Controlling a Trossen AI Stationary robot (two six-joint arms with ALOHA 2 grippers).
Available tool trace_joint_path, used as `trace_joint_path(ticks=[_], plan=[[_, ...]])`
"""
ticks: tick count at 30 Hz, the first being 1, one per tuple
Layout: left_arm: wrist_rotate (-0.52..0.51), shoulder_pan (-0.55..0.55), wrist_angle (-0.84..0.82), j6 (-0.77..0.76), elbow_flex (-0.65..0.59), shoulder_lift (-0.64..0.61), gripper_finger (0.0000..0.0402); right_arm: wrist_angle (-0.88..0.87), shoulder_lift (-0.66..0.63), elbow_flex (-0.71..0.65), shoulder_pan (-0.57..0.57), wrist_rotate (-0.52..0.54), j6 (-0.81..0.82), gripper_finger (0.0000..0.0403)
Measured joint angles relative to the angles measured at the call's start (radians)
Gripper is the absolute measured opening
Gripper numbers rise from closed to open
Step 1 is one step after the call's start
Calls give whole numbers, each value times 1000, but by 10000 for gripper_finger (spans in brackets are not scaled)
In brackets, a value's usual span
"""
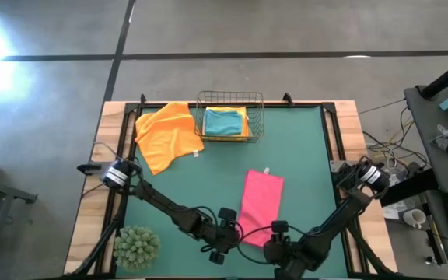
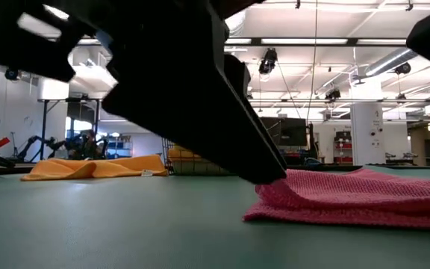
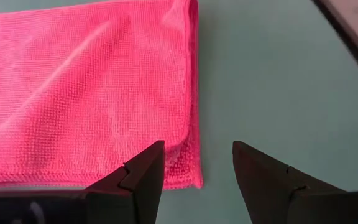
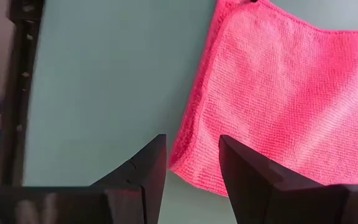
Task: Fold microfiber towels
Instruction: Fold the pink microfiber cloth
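Now the pink towel (image 1: 260, 205) lies folded into a long strip on the green counter (image 1: 302, 155), and both claws sit at its near end. The left claw (image 1: 225, 236) is released, its fingers (image 3: 143, 174) spread with nothing between them; the towel's corner lies just beyond and to one side of them, one fingertip over the hem. The right claw (image 1: 278, 229) is released as well, its fingers (image 4: 148, 167) parted and empty, with the towel's other near corner just ahead of the gap between them. Across the strip from each other, the two claws bracket that short edge.

Farther off from both claws, an orange towel (image 1: 167, 134) sprawls rumpled at the counter's far side, just beside a wire basket (image 1: 229, 117). In the basket a teal towel (image 1: 223, 122) sits folded on top of a yellow one (image 1: 243, 114). Off behind the left claw, by the counter's near corner, rests a green spiky plant ball (image 1: 137, 246).
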Motion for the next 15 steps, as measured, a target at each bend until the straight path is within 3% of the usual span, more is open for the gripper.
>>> trace_joint_path(ticks=[15], plan=[[-102, 17, 5, 68, -15, 38, 173, -26, 32, -13, -12, -12, 50, 139]])
